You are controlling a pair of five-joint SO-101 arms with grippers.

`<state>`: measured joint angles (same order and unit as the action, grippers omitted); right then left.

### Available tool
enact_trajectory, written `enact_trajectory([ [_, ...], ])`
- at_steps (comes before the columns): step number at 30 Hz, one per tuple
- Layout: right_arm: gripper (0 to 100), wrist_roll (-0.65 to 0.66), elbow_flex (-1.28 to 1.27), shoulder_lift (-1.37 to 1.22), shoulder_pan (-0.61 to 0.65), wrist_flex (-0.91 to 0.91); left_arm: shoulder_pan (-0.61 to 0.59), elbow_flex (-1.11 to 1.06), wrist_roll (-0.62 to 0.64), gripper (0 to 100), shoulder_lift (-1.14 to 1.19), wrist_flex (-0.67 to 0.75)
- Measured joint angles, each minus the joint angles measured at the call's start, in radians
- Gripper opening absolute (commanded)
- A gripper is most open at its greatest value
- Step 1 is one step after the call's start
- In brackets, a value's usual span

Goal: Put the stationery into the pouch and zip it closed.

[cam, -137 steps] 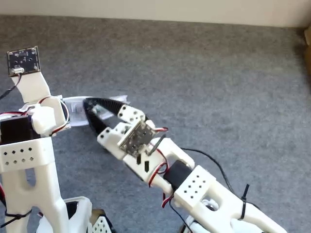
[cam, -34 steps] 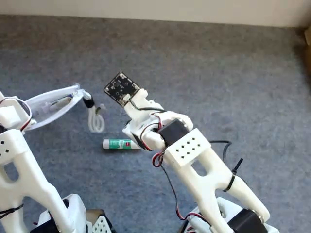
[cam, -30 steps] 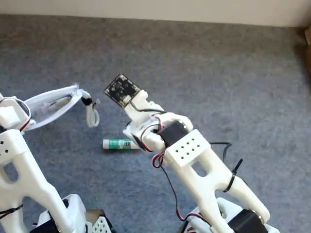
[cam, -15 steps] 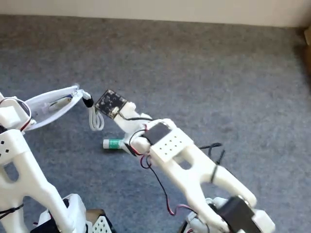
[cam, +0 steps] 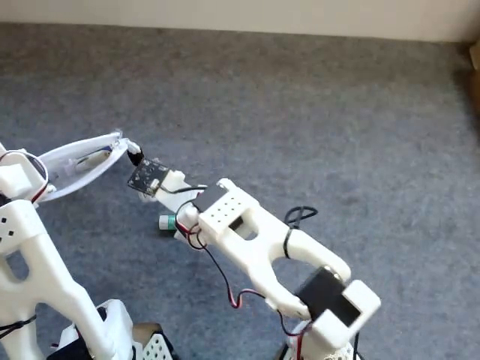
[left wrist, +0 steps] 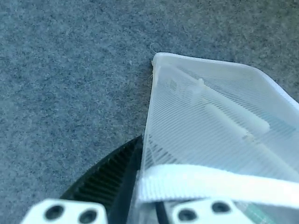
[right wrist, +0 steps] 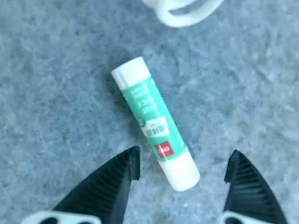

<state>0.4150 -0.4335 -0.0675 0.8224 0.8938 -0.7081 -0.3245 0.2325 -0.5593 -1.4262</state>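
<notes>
Currently, step in hand: pick-up of the last loose stationery item; zipping not yet begun.

1. Table [cam: 360, 112]: grey, felt-like surface that carries everything.
2. Pouch [left wrist: 210, 126]: white mesh, held off the table at the left side of the high view, with its open mouth turned up toward the high camera. Long pale items show through the mesh, so it looks partly filled.
3. Left gripper [left wrist: 145, 158]: clamped on the pouch's edge, the mesh pinched against its black jaw.
4. Right gripper [right wrist: 184, 156]: jaws spread wide and empty, hovering low over the table and straddling the near end of the glue stick.
5. Glue stick [right wrist: 154, 123]: green and white, lying flat on the table, at a slant to the jaws and touching neither. In the high view only its cap end [cam: 166, 221] pokes out from under the right arm, just below the pouch mouth.
6. Zip cord [right wrist: 182, 11]: a white loop lying beyond the stick's cap end, near it but apart.

Next move, as a judgement: lower, square the wrist to the barrel, close across it, then carry it to the mouth. Hazards: the round barrel may roll aside, and the cord may snag.
</notes>
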Motion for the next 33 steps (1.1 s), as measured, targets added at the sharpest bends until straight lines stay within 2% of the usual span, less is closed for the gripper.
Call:
enact_trajectory([
  [5,27.4,0.023,0.040,-0.080,0.002,-0.002,0.000,0.000,0.000,1,0.000,0.000],
  [13,7.5,0.071,0.063,-0.114,-0.014,0.000,0.000,0.000,0.000,1,0.000,0.000],
  [23,7.0,0.232,0.075,-0.114,-0.084,0.173,0.000,0.000,0.000,1,0.000,0.000],
  [27,7.4,0.288,0.140,-0.114,-0.140,0.295,0.000,0.000,0.000,1,0.000,0.000],
  [33,7.4,0.296,0.216,-0.114,-0.178,0.391,0.000,0.000,0.000,1,0.000,0.000],
])
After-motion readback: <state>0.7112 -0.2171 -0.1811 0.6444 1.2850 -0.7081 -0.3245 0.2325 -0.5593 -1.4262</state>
